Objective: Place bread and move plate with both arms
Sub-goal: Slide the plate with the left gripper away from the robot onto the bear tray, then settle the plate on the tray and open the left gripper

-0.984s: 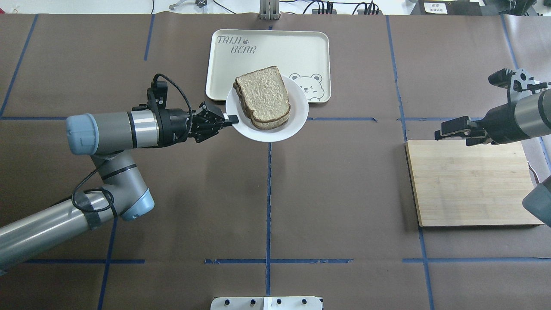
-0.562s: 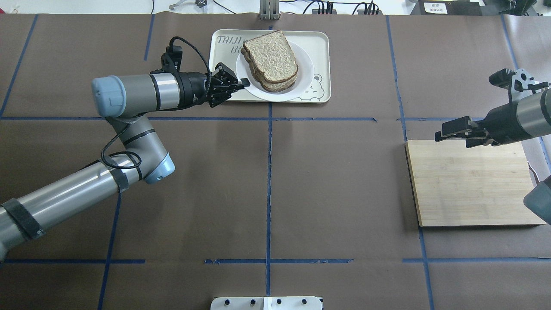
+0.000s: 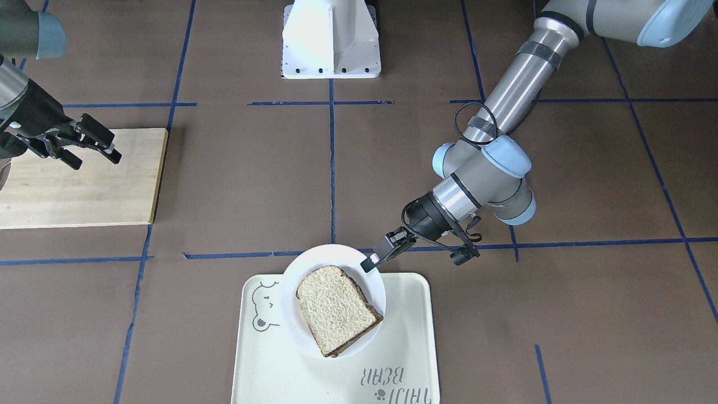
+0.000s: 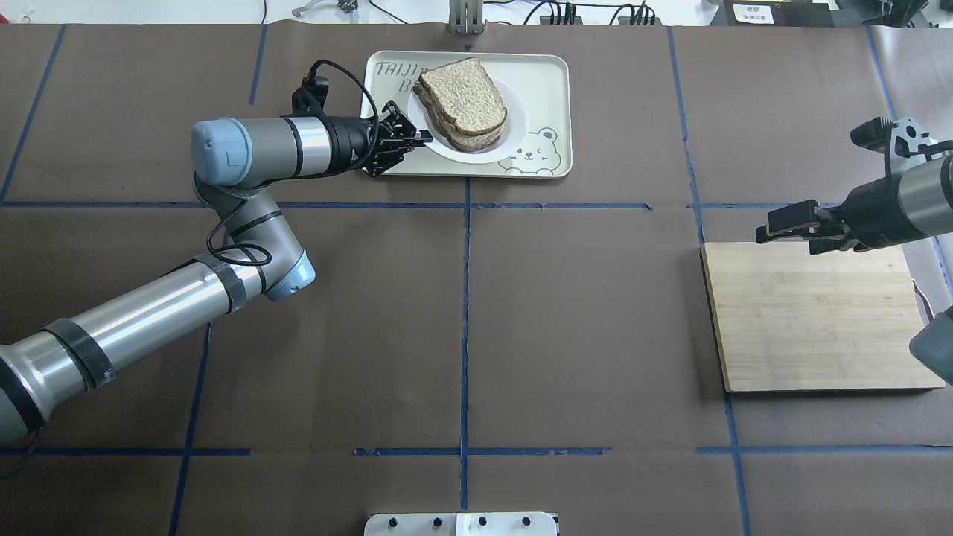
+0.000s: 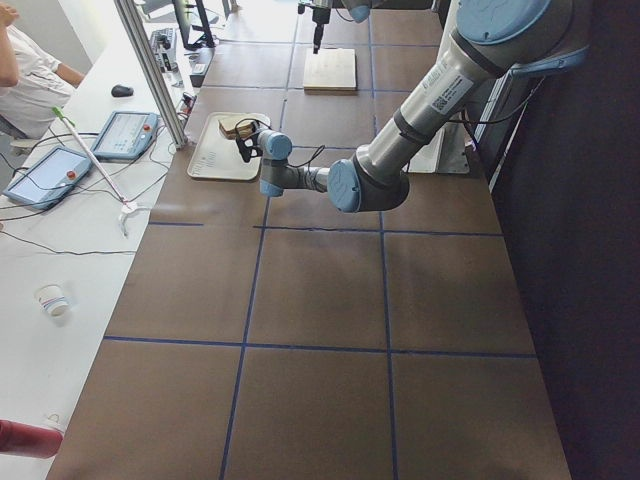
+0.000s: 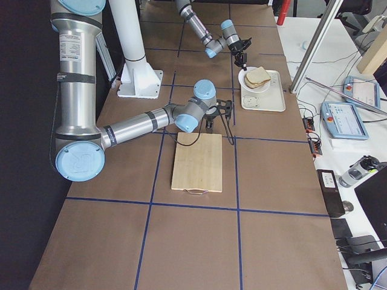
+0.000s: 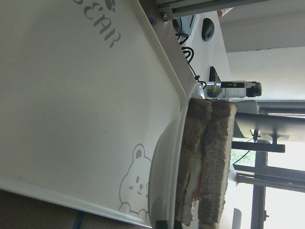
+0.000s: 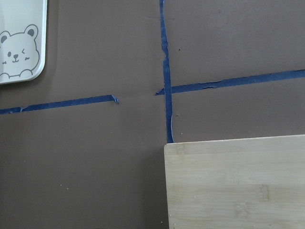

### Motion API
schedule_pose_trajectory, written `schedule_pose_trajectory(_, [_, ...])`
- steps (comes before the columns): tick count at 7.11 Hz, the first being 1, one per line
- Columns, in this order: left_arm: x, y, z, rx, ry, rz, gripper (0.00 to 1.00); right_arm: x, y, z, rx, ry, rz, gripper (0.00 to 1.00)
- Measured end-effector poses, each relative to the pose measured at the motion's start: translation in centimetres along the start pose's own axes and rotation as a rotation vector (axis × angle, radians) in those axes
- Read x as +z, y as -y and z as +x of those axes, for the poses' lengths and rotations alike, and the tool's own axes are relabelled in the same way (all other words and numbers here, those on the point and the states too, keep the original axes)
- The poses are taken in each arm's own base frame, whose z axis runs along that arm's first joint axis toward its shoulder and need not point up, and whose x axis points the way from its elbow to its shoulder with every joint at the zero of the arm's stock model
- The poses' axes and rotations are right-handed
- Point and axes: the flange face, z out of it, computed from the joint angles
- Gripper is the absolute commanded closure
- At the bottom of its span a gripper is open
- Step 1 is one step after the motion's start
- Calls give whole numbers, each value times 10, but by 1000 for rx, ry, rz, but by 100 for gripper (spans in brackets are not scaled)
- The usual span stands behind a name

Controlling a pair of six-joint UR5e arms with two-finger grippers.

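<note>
The white plate carries a stack of two bread slices; the top slice is plain, with a brown crust. My left gripper is shut on the plate's left rim and holds it over the cream bear tray. I cannot tell whether the plate touches the tray. The front view shows the gripper, the plate and the bread. The left wrist view shows the plate rim and both slices edge-on with filling between. My right gripper is open and empty above the cutting board's far left corner.
The wooden cutting board lies at the right, also in the front view and the right wrist view. Blue tape lines cross the brown table cover. The robot's white base stands at the near edge.
My left arm carried the plate with the bread from the tray's near edge onto the tray area, away from the robot. The right arm has hardly moved.
</note>
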Motion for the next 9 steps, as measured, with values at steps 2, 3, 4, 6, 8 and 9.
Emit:
schedule_pose_trajectory(2, [12, 9, -6, -55, 21, 42, 100, -4, -3, 0, -3, 4, 3, 0])
schedule_pose_trajectory(3, [17, 11, -7, -64, 31, 50, 100, -5, -4, 1, -2, 4, 3, 0])
schedule_pose_trajectory(4, [21, 12, -10, -69, 40, 56, 100, -6, -5, 2, -2, 3, 3, 0])
schedule_pose_trajectory(6, [26, 13, -14, -74, 55, 65, 100, -7, -5, 3, -1, 3, 3, 0])
schedule_pose_trajectory(8, [32, 10, -23, -78, 69, 75, 82, -7, -5, 2, -1, 4, 5, 0])
schedule_pose_trajectory(9, [34, 9, -26, -80, 75, 79, 61, -8, -5, 2, -2, 5, 6, 0])
